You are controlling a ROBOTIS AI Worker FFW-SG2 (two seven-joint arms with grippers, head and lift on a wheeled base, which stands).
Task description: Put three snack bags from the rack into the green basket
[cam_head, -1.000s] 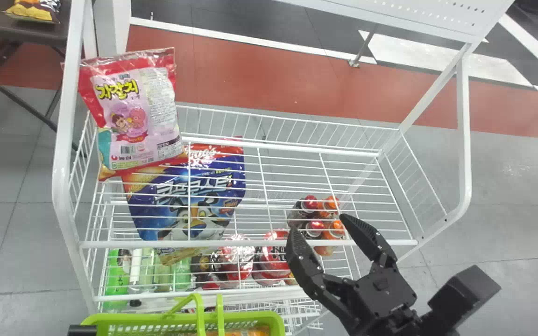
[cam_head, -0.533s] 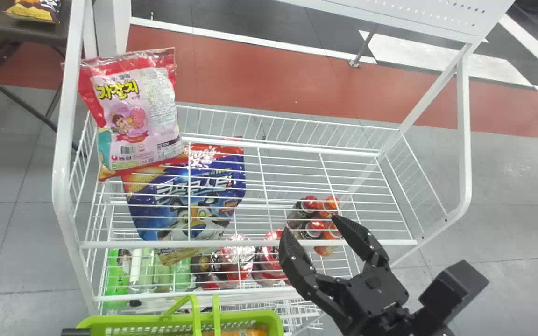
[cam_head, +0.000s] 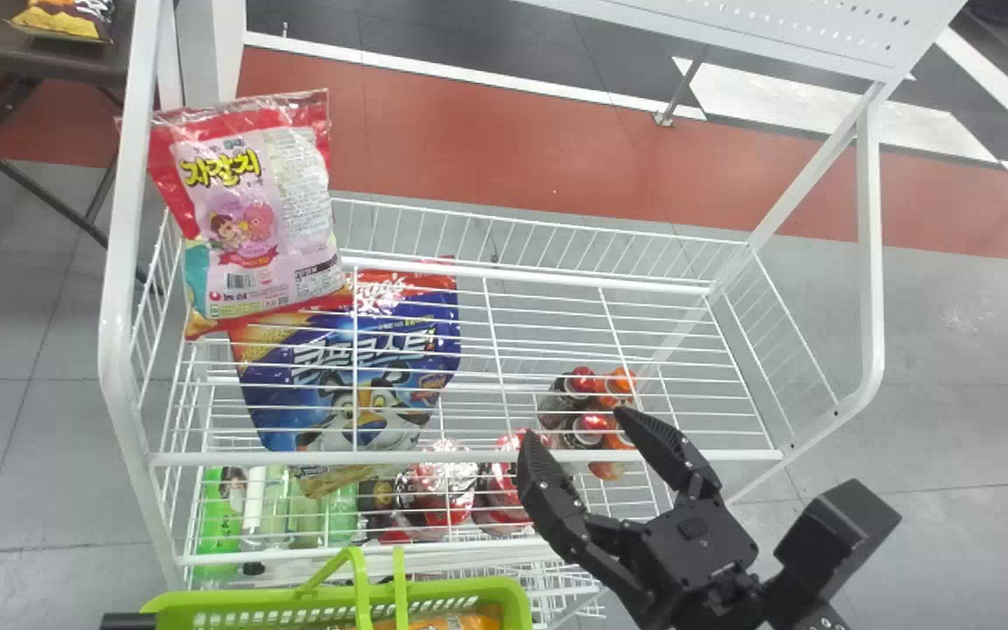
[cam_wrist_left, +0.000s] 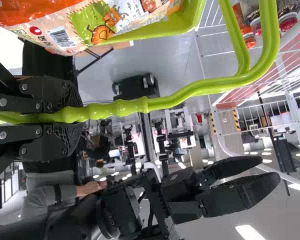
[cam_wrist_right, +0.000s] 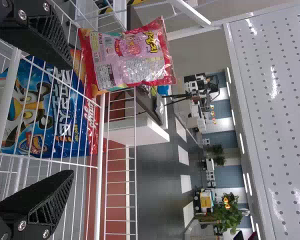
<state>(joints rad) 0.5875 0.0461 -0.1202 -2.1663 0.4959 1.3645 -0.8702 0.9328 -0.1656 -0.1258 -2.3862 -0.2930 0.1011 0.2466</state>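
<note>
Illumination: bright, largely even. Source: ceiling lamps [cam_wrist_left: 250,233], visible in both wrist views. Glare: white streaks on the perforated panel [cam_wrist_right: 285,125]; specular highlights on the red packages [cam_head: 441,494]; a faint, pale reflection on the grey floor [cam_head: 962,317].

A white wire rack [cam_head: 870,262] bears a pink-and-red plastic snack bag [cam_head: 250,210] on its upper shelf; below are a glossy blue-and-red bag [cam_head: 421,350] and red- and orange-capped bottles [cam_head: 591,424].

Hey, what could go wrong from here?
The pink snack bag stands at the left end of the rack, so the open right gripper might knock it over the side. The green basket is held by its handle in the jaws of the left gripper, so it may tilt or swing if a bag lands hard.
</note>
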